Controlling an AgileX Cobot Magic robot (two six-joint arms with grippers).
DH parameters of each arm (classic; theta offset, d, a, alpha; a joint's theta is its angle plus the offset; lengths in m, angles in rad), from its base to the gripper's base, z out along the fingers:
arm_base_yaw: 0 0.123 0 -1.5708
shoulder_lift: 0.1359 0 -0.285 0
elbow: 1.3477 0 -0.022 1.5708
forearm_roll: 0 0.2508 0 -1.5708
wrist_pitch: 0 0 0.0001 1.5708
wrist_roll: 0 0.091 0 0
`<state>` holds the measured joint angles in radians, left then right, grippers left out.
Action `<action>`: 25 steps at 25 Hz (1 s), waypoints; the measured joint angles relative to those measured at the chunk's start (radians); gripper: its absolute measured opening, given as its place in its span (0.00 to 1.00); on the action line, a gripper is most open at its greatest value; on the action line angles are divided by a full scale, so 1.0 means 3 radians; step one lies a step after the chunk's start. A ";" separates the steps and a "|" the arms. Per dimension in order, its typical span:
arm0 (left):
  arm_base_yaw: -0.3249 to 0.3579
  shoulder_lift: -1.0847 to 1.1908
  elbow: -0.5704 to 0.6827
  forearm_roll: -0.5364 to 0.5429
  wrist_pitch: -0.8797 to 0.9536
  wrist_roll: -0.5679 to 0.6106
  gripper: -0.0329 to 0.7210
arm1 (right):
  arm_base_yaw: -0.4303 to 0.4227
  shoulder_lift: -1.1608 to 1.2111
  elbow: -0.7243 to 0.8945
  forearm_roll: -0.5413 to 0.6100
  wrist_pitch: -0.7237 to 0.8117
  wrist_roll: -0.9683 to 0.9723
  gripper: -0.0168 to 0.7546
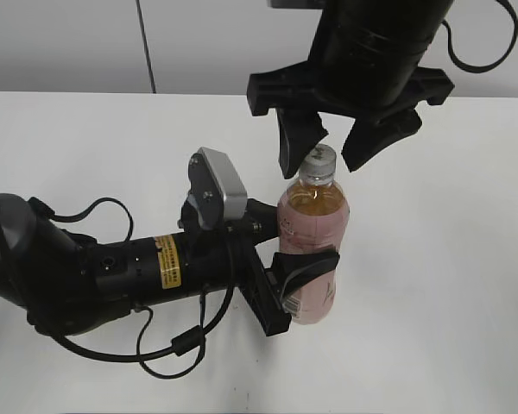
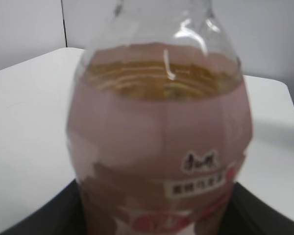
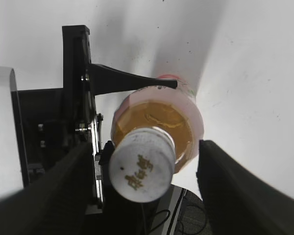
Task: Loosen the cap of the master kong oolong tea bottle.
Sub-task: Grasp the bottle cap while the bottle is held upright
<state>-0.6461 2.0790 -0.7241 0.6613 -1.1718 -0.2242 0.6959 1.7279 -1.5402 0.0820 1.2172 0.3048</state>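
Black pincers at a pink-labelled bottle standing upright on the white table [image 1: 466,259].

Left of the master kong oolong tea bottle [image 1: 312,250], the left gripper [image 1: 298,259] is clenched around its lower body. Above it, the right gripper [image 1: 332,147] hangs spread, one finger either side of the cap [image 1: 320,159], not touching. The nearly full bottle looks heavyish, with thin walls that may flex; the ribbed cap offers the best grip.

Black arms [image 1: 95,272] — yellow label [image 1: 167,262]
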 joint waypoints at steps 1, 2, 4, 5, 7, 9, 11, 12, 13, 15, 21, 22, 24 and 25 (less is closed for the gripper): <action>0.0000 0.0000 0.0000 0.0001 0.0000 0.0000 0.55 | 0.0000 0.0000 0.0000 0.0000 0.0000 0.0003 0.67; 0.0000 0.0000 0.0000 0.0001 0.0000 0.0000 0.55 | 0.0000 0.0000 0.0000 0.0000 0.0001 0.0007 0.66; 0.0000 0.0000 0.0000 0.0003 0.0000 0.0000 0.55 | 0.0000 0.0000 0.0000 -0.0004 0.0004 0.0014 0.60; 0.0000 0.0000 0.0000 0.0003 0.0000 0.0000 0.55 | 0.0000 0.0000 0.0000 -0.0012 0.0004 0.0014 0.54; 0.0000 0.0000 0.0000 0.0003 0.0000 0.0000 0.55 | 0.0000 0.0000 0.0000 -0.0026 0.0004 -0.0037 0.39; 0.0000 0.0000 0.0000 0.0003 0.0000 0.0000 0.55 | 0.0000 0.0000 0.0000 -0.0022 0.0004 -0.0248 0.38; 0.0000 0.0000 0.0000 0.0003 0.0000 0.0000 0.55 | 0.0000 0.0000 0.0000 -0.0016 0.0000 -0.0597 0.38; 0.0000 0.0000 0.0000 0.0003 0.0000 0.0000 0.55 | 0.0000 0.0000 0.0000 -0.0016 0.0000 -0.0782 0.38; 0.0000 0.0000 0.0000 0.0003 0.0000 0.0000 0.55 | 0.0000 0.0000 0.0000 -0.0016 0.0000 -0.0988 0.38; 0.0000 0.0000 0.0000 0.0007 0.0000 0.0001 0.55 | 0.0000 0.0000 0.0000 -0.0009 0.0000 -0.1621 0.38; 0.0000 0.0000 0.0000 0.0017 0.0000 0.0021 0.55 | 0.0000 0.0000 -0.0003 -0.0001 0.0007 -0.4216 0.38; 0.0000 0.0000 0.0000 0.0025 0.0000 0.0025 0.55 | 0.0000 0.0000 -0.0001 0.0003 0.0010 -0.4514 0.38; 0.0000 0.0000 0.0000 0.0025 0.0000 0.0031 0.55 | 0.0000 0.0000 -0.0004 0.0005 0.0020 -0.4983 0.38; 0.0000 0.0000 0.0000 0.0027 0.0000 0.0035 0.55 | 0.0000 0.0000 -0.0005 0.0005 0.0020 -0.5101 0.38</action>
<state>-0.6461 2.0790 -0.7241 0.6695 -1.1718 -0.2138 0.6959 1.7279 -1.5416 0.0836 1.2230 -1.2254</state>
